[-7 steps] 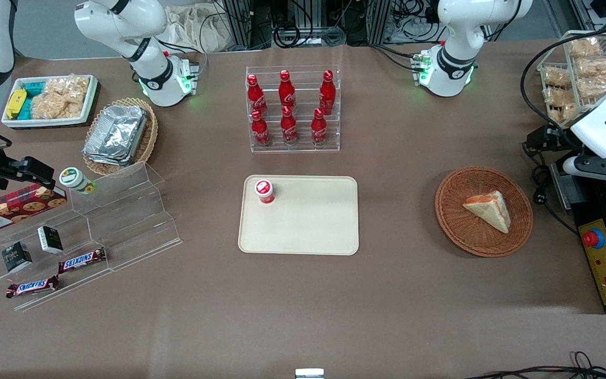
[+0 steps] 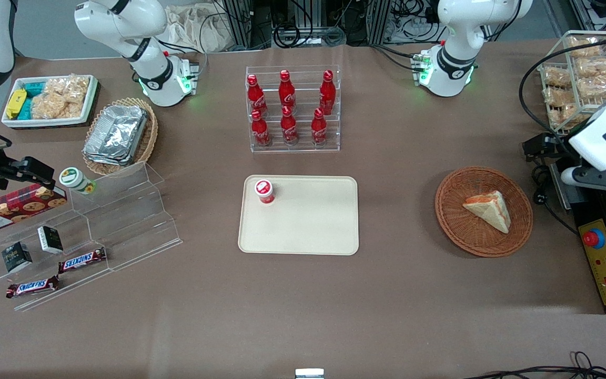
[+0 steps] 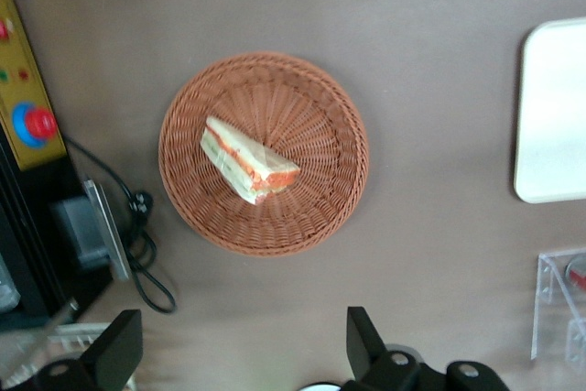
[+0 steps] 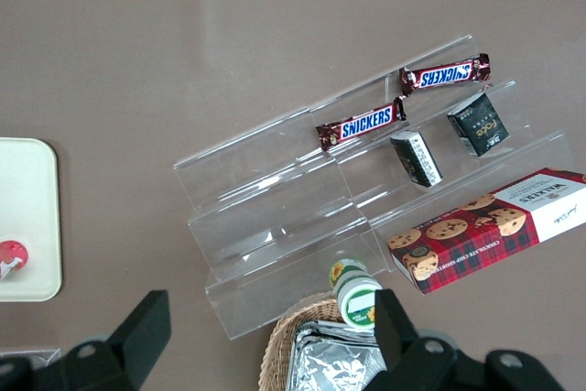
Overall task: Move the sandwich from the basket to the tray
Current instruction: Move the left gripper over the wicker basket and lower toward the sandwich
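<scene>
The sandwich (image 3: 247,160) is still parked mid-basket (image 3: 320,199), untouched. The gripper (image 3: 240,350) is held wide open and empty above the desk, beside the basket. A red-capped bottle (image 2: 264,191) is stood in the tray (image 2: 313,226) corner.

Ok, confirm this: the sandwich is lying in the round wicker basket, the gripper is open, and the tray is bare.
Not quite: the tray is not bare. The front view shows a red-capped bottle standing on it. The rest holds: the sandwich lies in the basket, and the left wrist view shows the gripper with its jaws apart, holding nothing.
</scene>
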Controlling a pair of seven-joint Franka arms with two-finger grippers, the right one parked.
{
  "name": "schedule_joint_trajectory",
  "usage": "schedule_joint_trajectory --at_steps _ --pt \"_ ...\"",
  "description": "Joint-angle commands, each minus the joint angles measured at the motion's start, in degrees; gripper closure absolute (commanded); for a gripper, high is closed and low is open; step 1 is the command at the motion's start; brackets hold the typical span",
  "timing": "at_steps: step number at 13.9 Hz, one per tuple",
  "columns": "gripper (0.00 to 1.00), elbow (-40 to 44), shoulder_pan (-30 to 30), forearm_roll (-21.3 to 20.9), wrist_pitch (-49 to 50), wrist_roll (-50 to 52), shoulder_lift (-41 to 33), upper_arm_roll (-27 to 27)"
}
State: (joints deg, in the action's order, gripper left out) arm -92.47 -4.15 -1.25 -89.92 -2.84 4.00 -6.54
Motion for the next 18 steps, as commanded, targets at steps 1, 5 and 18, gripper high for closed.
schedule_joint_trajectory --at_steps 1,5,18 --pt "0.00 -6.38 -0.51 2.64 -5.14 9.83 -1.53 1.09" --pt "0.00 -18.24 -0.42 3.36 -18.23 29.62 -2.59 2.59" --pt "0.00 -37.17 -0.51 0.28 -48.58 49.51 4.70 6.01"
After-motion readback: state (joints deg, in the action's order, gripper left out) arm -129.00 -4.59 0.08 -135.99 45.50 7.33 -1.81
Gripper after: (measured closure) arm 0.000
